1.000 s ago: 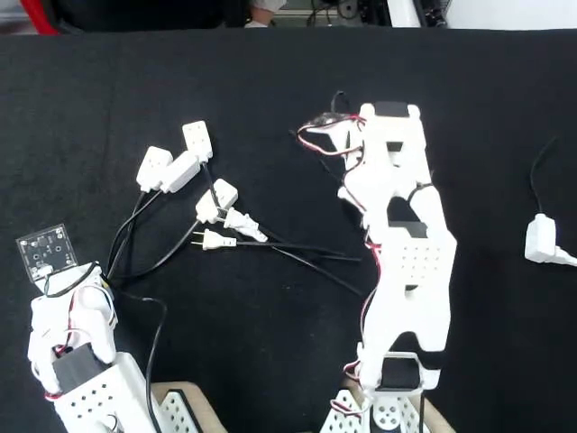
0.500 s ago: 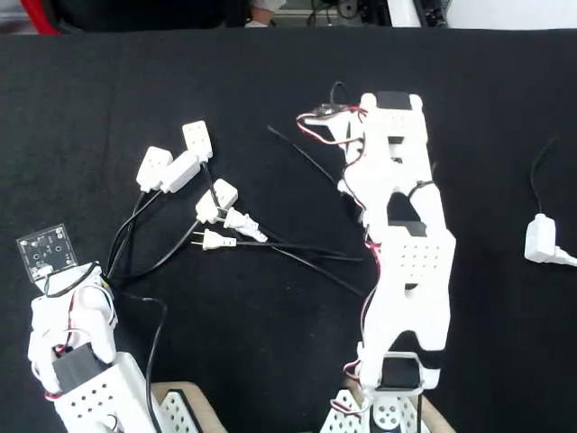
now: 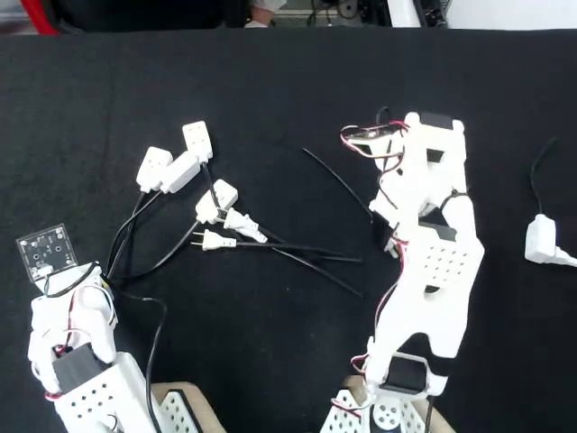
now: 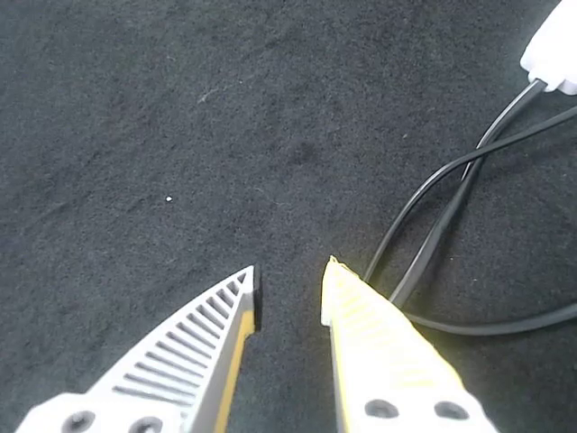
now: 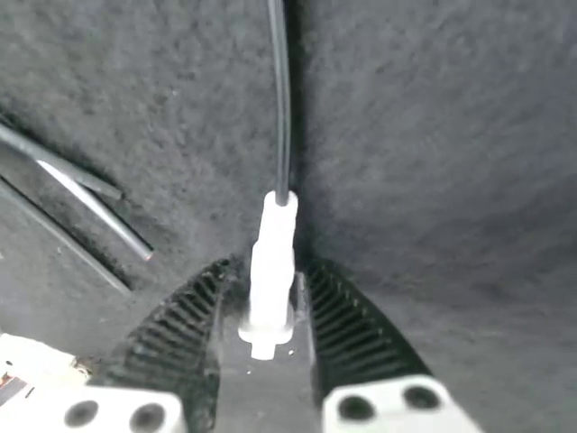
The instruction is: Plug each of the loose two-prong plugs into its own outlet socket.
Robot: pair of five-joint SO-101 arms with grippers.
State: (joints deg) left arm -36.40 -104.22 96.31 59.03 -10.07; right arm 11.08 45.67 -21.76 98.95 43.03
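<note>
In the right wrist view my right gripper (image 5: 268, 298) is shut on a white two-prong plug (image 5: 272, 253), whose black cord (image 5: 281, 99) runs away from it. From above, the right arm (image 3: 428, 262) stands right of centre, and that cord (image 3: 335, 180) trails off to its left. Two loose white plugs (image 3: 215, 240) (image 3: 243, 223) lie left of centre. Behind them sit several white outlet sockets (image 3: 180, 170) (image 3: 197, 139). My left gripper (image 4: 288, 293) is open over bare black cloth, beside black cords (image 4: 433, 244). The left arm (image 3: 72, 334) is at the near left corner.
Another white socket (image 3: 541, 239) with its own cord lies at the far right edge. A small black square board (image 3: 43, 251) is mounted on the left arm. Black cords (image 3: 297, 257) cross the middle of the black cloth.
The right arm has swung to the right and drawn back a little, dragging the black cord with it. The left arm, the sockets and the loose plugs have not moved.
</note>
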